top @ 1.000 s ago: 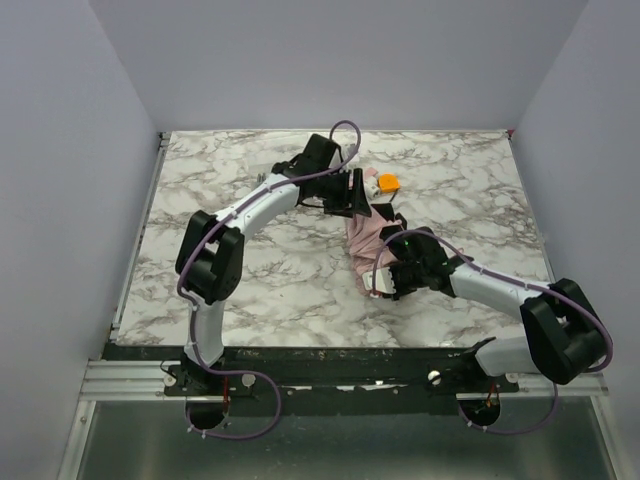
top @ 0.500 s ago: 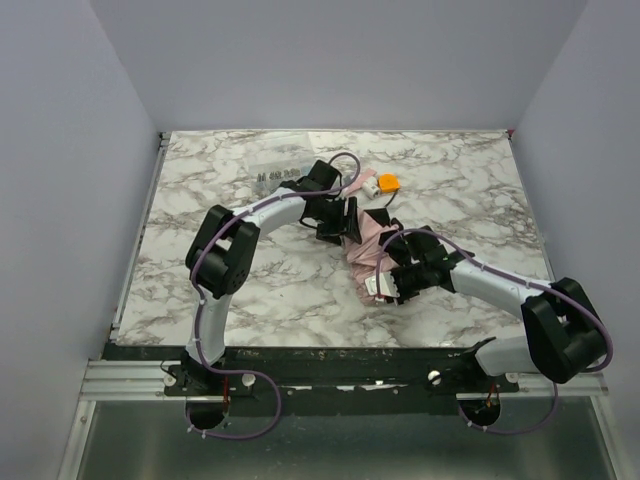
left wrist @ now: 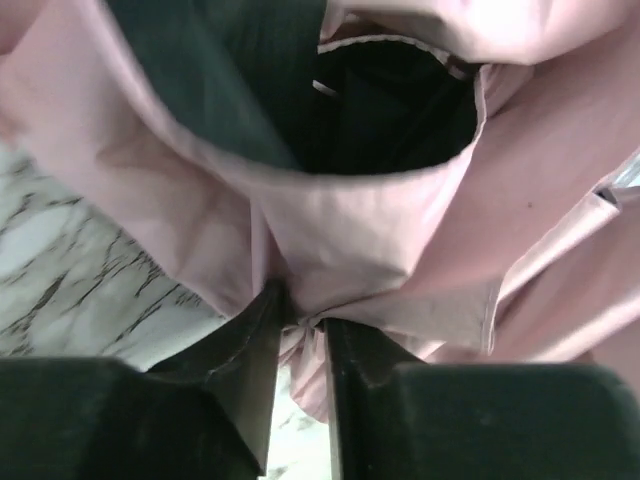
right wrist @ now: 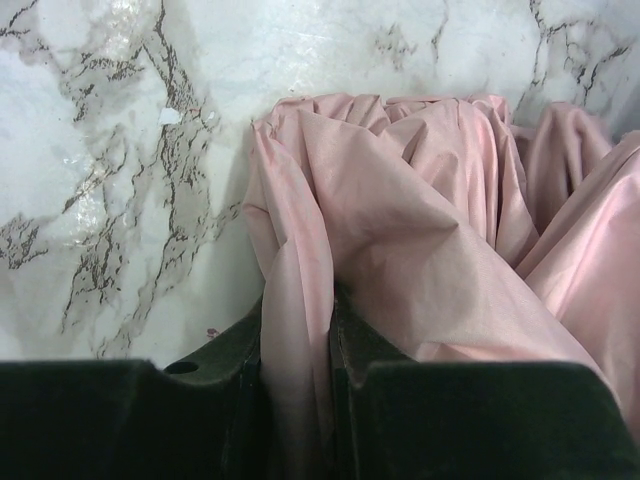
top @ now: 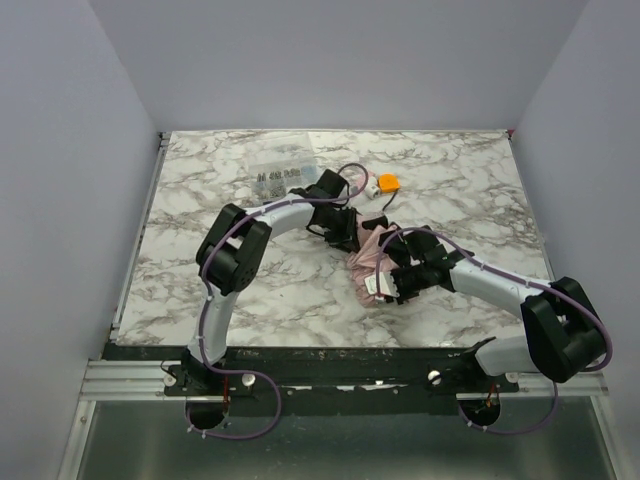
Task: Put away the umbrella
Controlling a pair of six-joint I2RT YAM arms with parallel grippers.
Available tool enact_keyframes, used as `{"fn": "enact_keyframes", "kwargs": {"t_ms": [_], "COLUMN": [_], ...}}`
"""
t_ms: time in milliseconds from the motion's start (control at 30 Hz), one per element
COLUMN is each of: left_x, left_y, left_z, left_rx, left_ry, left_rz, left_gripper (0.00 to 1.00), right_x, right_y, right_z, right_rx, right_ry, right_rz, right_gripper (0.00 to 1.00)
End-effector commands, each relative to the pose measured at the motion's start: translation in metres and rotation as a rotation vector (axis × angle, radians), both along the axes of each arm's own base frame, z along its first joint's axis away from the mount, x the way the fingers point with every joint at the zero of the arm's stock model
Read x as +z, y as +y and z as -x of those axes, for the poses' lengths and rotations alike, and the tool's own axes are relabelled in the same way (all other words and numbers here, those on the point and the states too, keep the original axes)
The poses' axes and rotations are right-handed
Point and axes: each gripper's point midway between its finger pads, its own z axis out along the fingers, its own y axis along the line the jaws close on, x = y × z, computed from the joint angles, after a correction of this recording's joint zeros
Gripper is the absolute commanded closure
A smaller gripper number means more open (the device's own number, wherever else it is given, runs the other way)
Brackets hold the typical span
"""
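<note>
Both jaws pinch only thin folds of the umbrella (right wrist: 420, 200); pulling apart could tear the fabric or let it slip onto the worktop (top: 200, 180).

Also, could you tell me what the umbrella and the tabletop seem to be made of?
The umbrella looks like thin, probably synthetic fabric, pale pink with a faint sheen and a dark inner side: it falls in soft creases and has a stitched hem. The tabletop looks like glossy white marble with grey veins; it could equally be a printed laminate.
</note>
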Motion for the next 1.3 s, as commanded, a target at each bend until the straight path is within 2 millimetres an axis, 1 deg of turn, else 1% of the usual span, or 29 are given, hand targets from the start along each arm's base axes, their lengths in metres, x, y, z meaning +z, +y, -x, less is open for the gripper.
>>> {"fn": "enact_keyframes", "kwargs": {"t_ms": [0, 67, 133, 167, 267, 333, 367, 400, 467, 500, 567, 633, 700, 800, 833, 867, 900, 933, 1067, 1133, 1200, 1267], "left_x": [-0.011, -0.009, -0.005, -0.004, -0.005, -0.010, -0.013, -0.016, -0.024, -0.028, -0.034, -0.032, -0.024, -0.002, 0.003, 0.008, 0.010, 0.011, 0.007, 0.010, 0.017, 0.023], "left_y": [-0.020, -0.028, -0.038, -0.043, -0.053, -0.057, -0.057, -0.056, -0.051, -0.048, -0.041, -0.036, -0.033, -0.033, -0.032, -0.031, -0.031, -0.029, -0.017, -0.012, -0.010, -0.008], "left_z": [0.036, 0.052, 0.072, 0.084, 0.113, 0.132, 0.138, 0.143, 0.147, 0.144, 0.134, 0.120, 0.105, 0.087, 0.083, 0.077, 0.074, 0.070, 0.059, 0.055, 0.052, 0.047], "left_rx": [-0.111, -0.163, -0.225, -0.257, -0.335, -0.383, -0.396, -0.403, -0.394, -0.381, -0.336, -0.283, -0.239, -0.211, -0.206, -0.201, -0.198, -0.194, -0.162, -0.136, -0.118, -0.096], "left_ry": [0.079, 0.090, 0.113, 0.132, 0.182, 0.218, 0.231, 0.242, 0.255, 0.253, 0.237, 0.218, 0.187, 0.136, 0.127, 0.122, 0.123, 0.123, 0.140, 0.144, 0.152, 0.149], "left_rz": [0.058, 0.082, 0.118, 0.133, 0.157, 0.159, 0.160, 0.158, 0.147, 0.133, 0.110, 0.113, 0.128, 0.162, 0.167, 0.172, 0.173, 0.174, 0.170, 0.202, 0.252, 0.294], "left_gripper": [0.87, 0.94, 0.99, 1.00, 1.00, 1.00, 1.00, 1.00, 1.00, 1.00, 0.96, 0.93, 0.89, 0.83, 0.82, 0.82, 0.82, 0.82, 0.79, 0.75, 0.72, 0.70], "right_x": [-0.014, -0.012, -0.010, -0.009, -0.005, -0.006, -0.008, -0.011, -0.017, -0.020, -0.022, -0.020, -0.017, -0.017, -0.017, -0.017, -0.014, -0.011, 0.012, 0.023, 0.030, 0.036], "right_y": [-0.005, -0.002, 0.003, 0.006, 0.014, 0.016, 0.016, 0.015, 0.013, 0.011, 0.008, 0.005, 0.004, 0.002, 0.001, -0.001, -0.002, -0.004, -0.001, 0.001, 0.002, 0.002], "right_z": [0.020, 0.014, 0.005, -0.001, -0.025, -0.035, -0.039, -0.037, -0.026, -0.016, -0.005, 0.000, 0.003, 0.004, 0.005, 0.005, 0.007, 0.012, 0.031, 0.036, 0.039, 0.040], "right_rx": [-0.044, -0.065, -0.095, -0.119, -0.181, -0.213, -0.231, -0.228, -0.186, -0.155, -0.127, -0.110, -0.104, -0.110, -0.112, -0.124, -0.124, -0.105, -0.032, -0.012, -0.006, -0.006], "right_ry": [0.120, 0.104, 0.079, 0.064, -0.010, -0.015, -0.010, 0.008, 0.057, 0.092, 0.145, 0.168, 0.169, 0.167, 0.172, 0.181, 0.192, 0.213, 0.252, 0.252, 0.247, 0.244], "right_rz": [0.033, 0.025, 0.018, 0.015, 0.005, 0.019, 0.029, 0.046, 0.071, 0.086, 0.110, 0.128, 0.127, 0.130, 0.137, 0.150, 0.158, 0.169, 0.131, 0.097, 0.081, 0.077], "right_gripper": [0.81, 0.83, 0.88, 0.91, 0.94, 0.94, 0.94, 0.94, 0.94, 0.93, 0.90, 0.88, 0.88, 0.87, 0.84, 0.78, 0.73, 0.70, 0.55, 0.48, 0.44, 0.42]}}
